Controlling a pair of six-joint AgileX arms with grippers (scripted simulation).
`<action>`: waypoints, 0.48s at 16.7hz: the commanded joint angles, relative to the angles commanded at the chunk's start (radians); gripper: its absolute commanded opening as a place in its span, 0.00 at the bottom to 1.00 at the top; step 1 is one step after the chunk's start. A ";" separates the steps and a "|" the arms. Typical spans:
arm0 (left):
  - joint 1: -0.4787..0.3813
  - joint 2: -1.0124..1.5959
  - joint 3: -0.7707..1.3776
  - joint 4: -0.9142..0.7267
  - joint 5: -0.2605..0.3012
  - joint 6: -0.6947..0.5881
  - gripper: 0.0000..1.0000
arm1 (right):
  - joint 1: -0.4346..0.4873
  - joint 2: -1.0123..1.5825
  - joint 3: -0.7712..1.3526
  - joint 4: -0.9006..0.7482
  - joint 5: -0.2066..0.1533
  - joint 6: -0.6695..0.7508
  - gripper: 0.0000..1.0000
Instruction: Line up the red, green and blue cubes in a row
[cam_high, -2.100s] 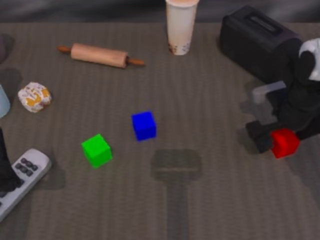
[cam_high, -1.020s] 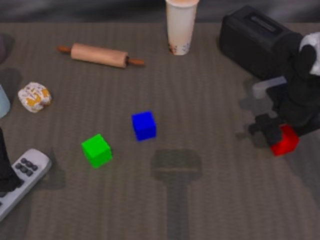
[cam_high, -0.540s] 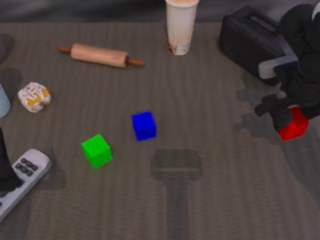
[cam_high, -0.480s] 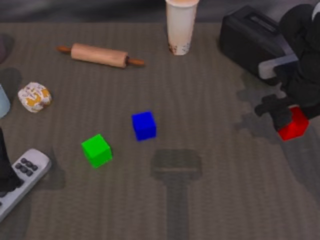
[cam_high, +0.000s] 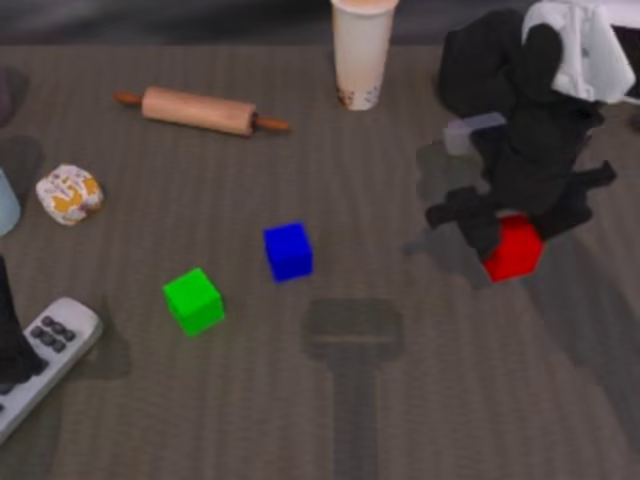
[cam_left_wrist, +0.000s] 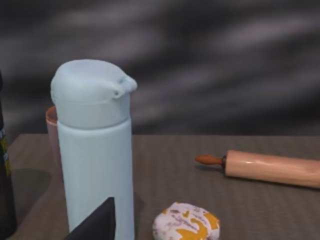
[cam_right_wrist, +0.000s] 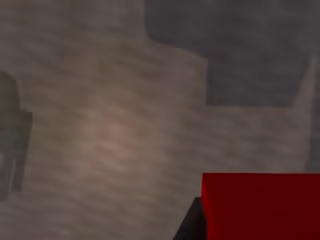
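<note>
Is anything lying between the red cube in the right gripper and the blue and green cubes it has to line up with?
Nothing visible does. The right gripper holds the red cube, and the table between it and the blue cube is bare; the green cube lies beyond the blue one. The paper cup stands well off that path.

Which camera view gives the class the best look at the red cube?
The top view: it shows the red cube held in the right gripper, right of the blue cube and green cube. The right wrist view shows only part of one red face, close up. The left wrist view does not show it.
</note>
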 joint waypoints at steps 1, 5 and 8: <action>0.000 0.000 0.000 0.000 0.000 0.000 1.00 | 0.048 0.021 0.034 -0.018 0.002 0.068 0.00; 0.000 0.000 0.000 0.000 0.000 0.000 1.00 | 0.261 0.107 0.174 -0.095 0.009 0.394 0.00; 0.000 0.000 0.000 0.000 0.000 0.000 1.00 | 0.422 0.162 0.277 -0.147 0.014 0.635 0.00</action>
